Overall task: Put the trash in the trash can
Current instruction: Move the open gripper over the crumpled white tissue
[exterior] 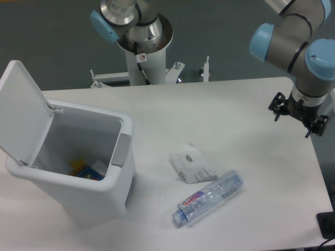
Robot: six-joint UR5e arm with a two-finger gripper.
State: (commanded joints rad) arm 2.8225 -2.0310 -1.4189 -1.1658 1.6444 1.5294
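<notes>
Bin open at left, both trash pieces loose on table, arm off right.

Trash can (78,172) lid up. Wrapper (192,167), light and floppy: pinch a raised fold. Bottle (208,197) just beside it, empty-looking, slick: grasp across mid-body. Gripper (298,116) holds nothing; jaw spread unclear.

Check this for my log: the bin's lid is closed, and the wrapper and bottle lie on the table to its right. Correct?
Not quite: the fixed camera shows the trash can with its flip lid open and tipped back. The wrapper and bottle do lie on the table to its right.
</notes>
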